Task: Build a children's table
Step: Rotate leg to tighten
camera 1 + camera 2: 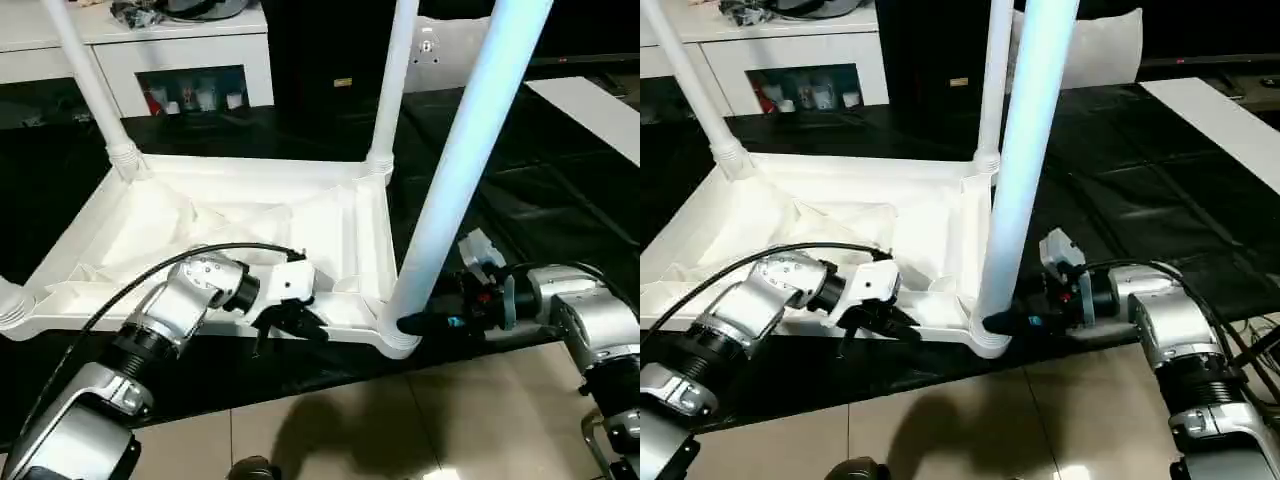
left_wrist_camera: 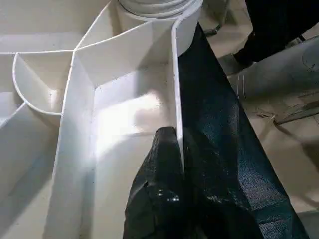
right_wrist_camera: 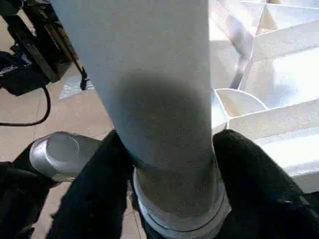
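With the tabletop [image 1: 150, 230] upside down on the black surface [image 1: 520, 200], we judge assembly nearly done: our right end effector [image 1: 415, 323] clamps the near leg [image 1: 455, 180] in its socket, our left end effector [image 1: 290, 322] pinches the near rim.

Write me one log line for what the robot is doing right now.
left end effector: pinching tabletop rim | right end effector: clamped on near-right leg at its socket | legs standing: three seen | tabletop: upside down on black table
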Controlling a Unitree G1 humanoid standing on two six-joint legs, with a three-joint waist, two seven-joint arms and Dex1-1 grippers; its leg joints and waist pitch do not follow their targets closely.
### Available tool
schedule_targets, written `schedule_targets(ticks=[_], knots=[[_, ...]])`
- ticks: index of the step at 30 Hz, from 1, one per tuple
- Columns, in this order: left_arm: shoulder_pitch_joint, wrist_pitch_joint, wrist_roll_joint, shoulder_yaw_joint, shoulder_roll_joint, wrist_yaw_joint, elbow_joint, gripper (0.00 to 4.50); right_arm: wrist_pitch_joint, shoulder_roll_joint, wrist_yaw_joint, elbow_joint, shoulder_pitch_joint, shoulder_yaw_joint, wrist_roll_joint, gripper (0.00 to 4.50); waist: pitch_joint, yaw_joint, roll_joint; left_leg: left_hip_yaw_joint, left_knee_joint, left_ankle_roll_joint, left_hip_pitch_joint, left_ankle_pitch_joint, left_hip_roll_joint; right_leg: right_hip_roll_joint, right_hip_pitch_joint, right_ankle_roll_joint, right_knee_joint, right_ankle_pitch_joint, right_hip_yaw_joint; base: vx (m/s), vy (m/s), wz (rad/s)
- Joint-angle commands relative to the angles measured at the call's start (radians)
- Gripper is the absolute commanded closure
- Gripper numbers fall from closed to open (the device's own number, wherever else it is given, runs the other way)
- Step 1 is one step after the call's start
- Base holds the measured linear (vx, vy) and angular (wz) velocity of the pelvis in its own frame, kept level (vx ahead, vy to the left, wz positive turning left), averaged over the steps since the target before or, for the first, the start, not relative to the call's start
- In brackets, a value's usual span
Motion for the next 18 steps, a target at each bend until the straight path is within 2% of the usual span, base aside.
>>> schedule_targets(ticks=[1, 8, 10, 11, 12, 13, 15, 16, 17, 18], knots=[[-0.013, -0.021, -0.003, -0.026, -0.008, -0.041, -0.008, 4.50, 0.017, 0.001, 0.013, -0.035, 0.009, 0.010, 0.023, 2.21, -0.075, -0.005, -0.018, -0.002, -0.061, 0.080, 0.014, -0.156, 0.032, -0.058, 0.056, -0.220, -0.069, -0.205, 0.049, 0.000, 0.000, 0.00], [0.002, 0.117, -0.035, 0.019, -0.051, 0.045, -0.042, 4.50, 0.099, 0.032, -0.067, -0.118, 0.052, -0.020, 0.063, 2.42, -0.070, -0.004, -0.015, -0.003, -0.065, 0.064, 0.017, -0.181, 0.032, -0.059, 0.054, -0.204, -0.075, -0.258, 0.050, 0.000, 0.000, 0.00], [-0.001, 0.252, -0.046, 0.073, -0.110, 0.183, -0.068, 4.50, 0.138, 0.097, -0.272, -0.121, 0.048, -0.039, 0.004, 2.44, -0.064, -0.012, -0.013, -0.005, -0.069, 0.046, 0.016, -0.197, 0.030, -0.058, 0.052, -0.195, -0.080, -0.300, 0.048, 0.000, 0.000, 0.00], [-0.001, 0.252, -0.046, 0.073, -0.110, 0.183, -0.068, 4.50, 0.138, 0.097, -0.272, -0.121, 0.048, -0.039, 0.004, 2.44, -0.063, -0.017, -0.015, -0.005, -0.070, 0.033, 0.017, -0.218, 0.026, -0.059, 0.053, -0.180, -0.086, -0.346, 0.046, 0.000, 0.000, 0.00], [-0.002, 0.289, -0.051, 0.088, -0.130, 0.220, -0.077, 4.50, 0.138, 0.126, -0.344, -0.110, 0.040, -0.051, -0.013, 2.45, -0.063, -0.017, -0.015, -0.005, -0.070, 0.033, 0.017, -0.218, 0.026, -0.059, 0.053, -0.180, -0.086, -0.346, 0.046, 0.000, 0.000, 0.00], [-0.004, 0.335, -0.057, 0.107, -0.156, 0.263, -0.090, 4.50, 0.143, 0.165, -0.433, -0.096, 0.029, -0.068, -0.028, 2.45, -0.059, -0.031, -0.017, -0.008, -0.074, 0.019, 0.012, -0.231, 0.023, -0.059, 0.055, -0.156, -0.090, -0.388, 0.043, 0.000, 0.000, 0.00], [-0.011, 0.404, -0.060, 0.134, -0.199, 0.337, -0.101, 4.50, 0.152, 0.221, -0.557, -0.071, 0.009, -0.091, -0.049, 2.49, -0.060, -0.049, -0.019, -0.009, -0.074, 0.017, 0.013, -0.240, 0.020, -0.058, 0.055, -0.149, -0.094, -0.401, 0.041, 0.000, 0.000, 0.00], [-0.020, 0.459, -0.056, 0.161, -0.239, 0.415, -0.103, 4.50, 0.162, 0.266, -0.666, -0.047, -0.008, -0.110, -0.065, 2.51, -0.059, -0.063, -0.018, -0.008, -0.073, 0.015, 0.010, -0.235, 0.020, -0.057, 0.053, -0.157, -0.091, -0.384, 0.043, 0.000, 0.000, 0.00], [-0.022, 0.466, -0.056, 0.165, -0.244, 0.426, -0.101, 4.50, 0.163, 0.271, -0.678, -0.044, -0.011, -0.111, -0.067, 2.52, -0.057, -0.069, -0.018, -0.010, -0.074, 0.014, 0.008, -0.238, 0.019, -0.055, 0.054, -0.155, -0.093, -0.394, 0.040, 0.000, 0.000, 0.00], [-0.039, 0.500, -0.061, 0.198, -0.288, 0.507, -0.082, 4.50, 0.170, 0.306, -0.792, 0.000, -0.038, -0.121, -0.099, 2.52, -0.061, -0.071, -0.016, -0.010, -0.073, 0.015, 0.011, -0.238, 0.017, -0.055, 0.055, -0.151, -0.096, -0.403, 0.038, 0.000, 0.000, 0.00]])
